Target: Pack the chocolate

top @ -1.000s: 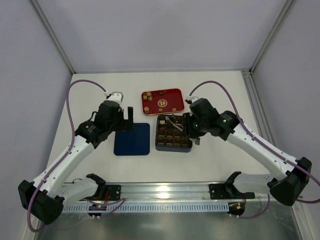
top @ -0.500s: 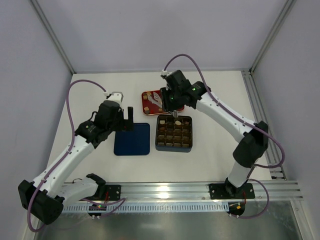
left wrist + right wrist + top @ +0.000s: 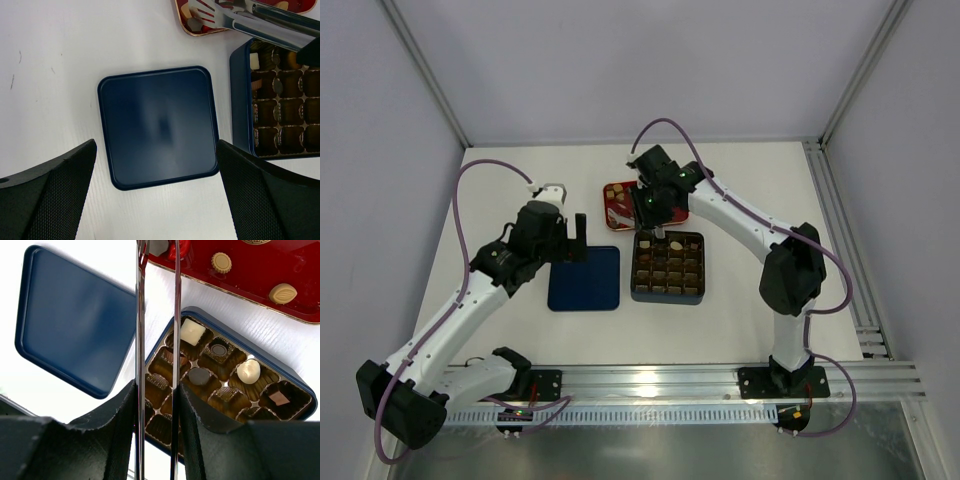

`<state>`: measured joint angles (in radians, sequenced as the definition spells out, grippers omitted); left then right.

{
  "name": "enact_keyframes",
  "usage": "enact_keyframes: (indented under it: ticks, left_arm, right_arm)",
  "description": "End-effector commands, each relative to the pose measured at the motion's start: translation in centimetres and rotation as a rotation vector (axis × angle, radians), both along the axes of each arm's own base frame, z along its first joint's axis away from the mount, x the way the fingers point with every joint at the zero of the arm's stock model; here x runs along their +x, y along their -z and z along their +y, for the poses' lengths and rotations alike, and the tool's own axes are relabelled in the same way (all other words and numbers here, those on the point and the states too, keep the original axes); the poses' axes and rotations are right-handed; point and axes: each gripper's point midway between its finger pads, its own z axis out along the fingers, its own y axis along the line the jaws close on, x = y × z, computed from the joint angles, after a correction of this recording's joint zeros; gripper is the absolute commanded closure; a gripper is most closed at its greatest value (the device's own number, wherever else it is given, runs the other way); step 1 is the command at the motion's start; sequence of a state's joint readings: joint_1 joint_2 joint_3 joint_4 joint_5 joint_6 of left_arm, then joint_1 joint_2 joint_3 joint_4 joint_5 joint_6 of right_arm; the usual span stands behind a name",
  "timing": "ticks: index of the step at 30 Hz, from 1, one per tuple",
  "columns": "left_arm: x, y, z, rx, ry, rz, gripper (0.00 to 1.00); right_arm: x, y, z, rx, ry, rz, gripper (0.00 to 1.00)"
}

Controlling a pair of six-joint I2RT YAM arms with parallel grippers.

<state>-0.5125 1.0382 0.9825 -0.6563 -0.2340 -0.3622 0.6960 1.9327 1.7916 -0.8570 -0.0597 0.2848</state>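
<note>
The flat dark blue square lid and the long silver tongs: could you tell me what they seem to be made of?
The flat dark blue square lid: probably painted tin, satin finish; soft blurred reflection and rolled rim. The long silver tongs: likely polished steel; bright mirror-like streaks along thin blades.

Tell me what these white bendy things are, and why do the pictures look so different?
They are two robot arms, the left arm and the right arm, bolted to a table. One picture looks down from above; the other two come from small cameras on each wrist, so everything looks close. On the table lie a red tray with loose chocolates, a dark box with little pockets, some filled, and a flat blue lid. The right gripper pinches thin metal tongs, their tips over the tray. The left gripper is open and empty, above the lid.
</note>
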Motion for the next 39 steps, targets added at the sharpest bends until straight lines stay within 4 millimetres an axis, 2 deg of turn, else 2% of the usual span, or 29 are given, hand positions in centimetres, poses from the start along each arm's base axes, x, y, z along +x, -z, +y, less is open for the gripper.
enact_keyframes:
  ticks: [1, 17, 28, 35, 39]
  left_arm:
    - [0.1, -1.2, -0.1, -0.018, 0.001, -0.034, 0.0]
    - [0.1, -1.2, -0.2, -0.02, 0.005, -0.033, 0.0]
    - [0.1, -1.1, -0.2, -0.017, 0.006, -0.03, 0.0]
    - [0.1, -1.1, -0.2, -0.019, 0.005, -0.03, 0.0]
    - [0.1, -1.1, -0.2, -0.018, 0.005, -0.031, 0.0]
  right_arm:
    - [0.5, -2.1, 1.0, 0.056, -0.028, -0.046, 0.61]
    - [0.1, -0.1, 1.3, 0.02, -0.047, -0.011, 0.61]
    - [0.3, 0.8, 0.0, -0.056, -0.035, -0.02, 0.61]
    - [0.9, 0.9, -0.3, -0.063, -0.021, -0.024, 0.61]
    - [1.4, 0.7, -0.2, -0.05, -0.015, -0.026, 0.64]
